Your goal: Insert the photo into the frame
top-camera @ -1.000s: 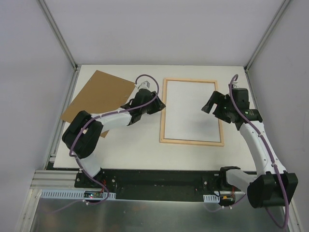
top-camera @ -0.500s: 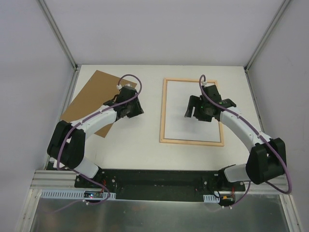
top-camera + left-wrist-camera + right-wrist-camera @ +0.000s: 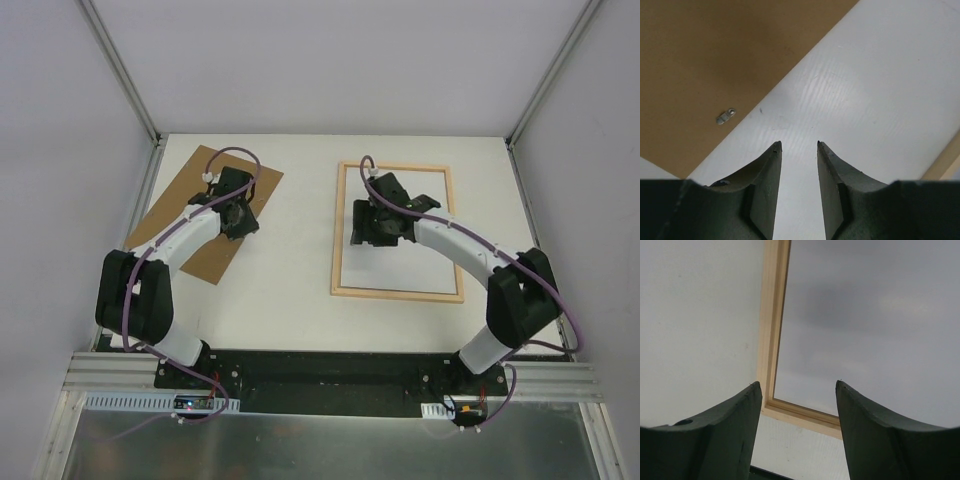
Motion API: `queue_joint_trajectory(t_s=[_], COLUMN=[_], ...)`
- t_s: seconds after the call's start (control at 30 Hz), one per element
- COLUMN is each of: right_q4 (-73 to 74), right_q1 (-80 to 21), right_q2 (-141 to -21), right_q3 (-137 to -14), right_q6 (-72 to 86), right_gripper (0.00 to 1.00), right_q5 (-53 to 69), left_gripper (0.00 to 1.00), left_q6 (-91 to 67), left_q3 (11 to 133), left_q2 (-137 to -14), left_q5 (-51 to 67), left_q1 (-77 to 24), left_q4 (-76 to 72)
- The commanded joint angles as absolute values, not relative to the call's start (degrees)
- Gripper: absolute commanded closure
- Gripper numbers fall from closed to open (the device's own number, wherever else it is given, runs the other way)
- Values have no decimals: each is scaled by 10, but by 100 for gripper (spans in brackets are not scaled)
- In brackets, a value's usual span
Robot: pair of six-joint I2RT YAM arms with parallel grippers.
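Over on the left, the brown backing board [image 3: 185,185] lies skewed on the worktop [image 3: 290,255]. Our left fingers [image 3: 765,185] hang right over its right-hand edge, with only a narrow gap between them and nothing in it. Centre-right, the frame [image 3: 400,294] lies flat, but what fills it is just a plain pale surface, so we honestly can't tell if the photo is in there white side up; our right fingers [image 3: 740,425] hover over the frame's left part, partly open and empty.

White table [image 3: 290,295], pale walls [image 3: 330,60], seemingly metal posts [image 3: 121,70]
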State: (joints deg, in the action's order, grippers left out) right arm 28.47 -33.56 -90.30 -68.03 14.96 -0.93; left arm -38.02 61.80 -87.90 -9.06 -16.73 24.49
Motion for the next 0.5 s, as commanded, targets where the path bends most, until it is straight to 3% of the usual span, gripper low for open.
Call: queue_joint_trajectory(t_s=[0.0,0.47], right_q4=[292,285], right_q1=[-370,-413], right_q2=[-946,-978], right_q3=[-731,-745], right_q6=[149,144], right_gripper=[38,40], right_q5=[-34,-32], left_gripper=[67,70], left_q6=[-365,-323], left_q3=[604,626], left_q2=[-869,-964], left_q5=[-141,-70], left_q1=[-142,-53], left_q4=[301,293])
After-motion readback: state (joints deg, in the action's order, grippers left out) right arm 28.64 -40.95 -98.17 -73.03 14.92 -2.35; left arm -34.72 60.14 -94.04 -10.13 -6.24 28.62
